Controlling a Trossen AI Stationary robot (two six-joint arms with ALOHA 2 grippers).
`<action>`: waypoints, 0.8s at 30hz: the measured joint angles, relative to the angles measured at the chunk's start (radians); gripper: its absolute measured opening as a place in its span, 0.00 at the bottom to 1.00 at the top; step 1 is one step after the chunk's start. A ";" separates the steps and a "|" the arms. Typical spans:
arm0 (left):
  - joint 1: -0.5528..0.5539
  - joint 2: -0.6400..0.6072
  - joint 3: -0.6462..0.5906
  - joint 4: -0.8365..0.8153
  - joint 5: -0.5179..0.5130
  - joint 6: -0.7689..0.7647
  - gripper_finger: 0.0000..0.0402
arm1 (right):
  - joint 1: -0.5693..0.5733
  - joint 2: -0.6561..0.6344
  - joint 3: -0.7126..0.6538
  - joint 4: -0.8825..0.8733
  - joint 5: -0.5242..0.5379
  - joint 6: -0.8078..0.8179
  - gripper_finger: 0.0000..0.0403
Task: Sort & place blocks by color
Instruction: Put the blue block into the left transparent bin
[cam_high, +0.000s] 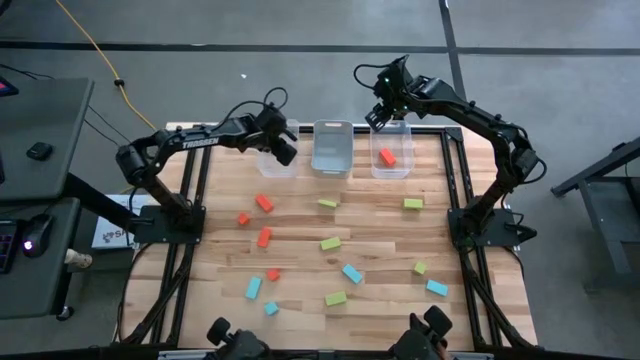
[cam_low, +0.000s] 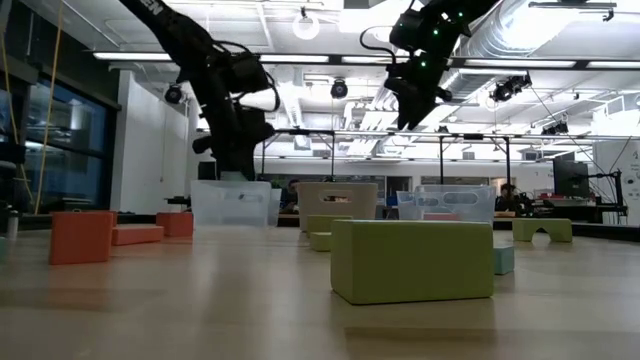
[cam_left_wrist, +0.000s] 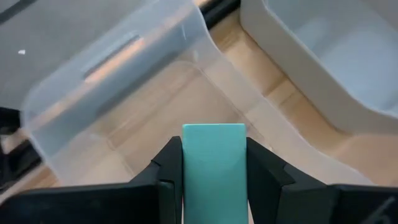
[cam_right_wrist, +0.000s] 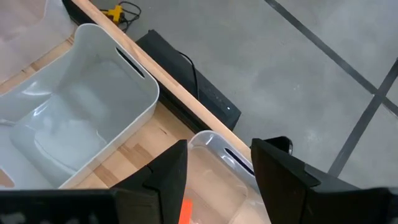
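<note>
My left gripper (cam_high: 285, 152) hangs over the left clear bin (cam_high: 277, 160) and is shut on a light blue block (cam_left_wrist: 213, 162). My right gripper (cam_high: 383, 115) is open with nothing in it, high above the far end of the right clear bin (cam_high: 392, 152). One red-orange block (cam_high: 387, 157) lies on that bin's floor. The middle bin (cam_high: 332, 148) shows no block. Red-orange blocks (cam_high: 264, 203), lime green blocks (cam_high: 330, 243) and light blue blocks (cam_high: 352, 273) lie flat and scattered on the wooden table. My left gripper pinches the light blue block between its two fingers (cam_left_wrist: 168, 168), one on each of two opposite side faces. The block's free end (cam_left_wrist: 213, 132) sticks out just past the fingertips. It is lifted clear, above the inside of the left bin (cam_left_wrist: 124, 93).
The three bins stand in a row along the table's far edge (cam_high: 300, 128). Loose blocks spread over the middle and near half of the table, among them a green one (cam_low: 412, 260) close to the low camera. Black frame rails (cam_high: 190, 200) run along both sides.
</note>
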 joint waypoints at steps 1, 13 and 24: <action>-0.002 0.012 0.000 -0.002 0.009 0.003 0.22 | 0.000 0.000 0.000 -0.002 0.000 0.008 0.42; -0.003 0.119 0.000 0.000 0.053 0.037 0.22 | 0.003 0.000 0.000 -0.048 -0.044 0.081 0.42; -0.003 0.149 0.000 0.003 0.065 0.055 0.28 | 0.077 0.000 0.000 -0.067 -0.038 0.108 0.42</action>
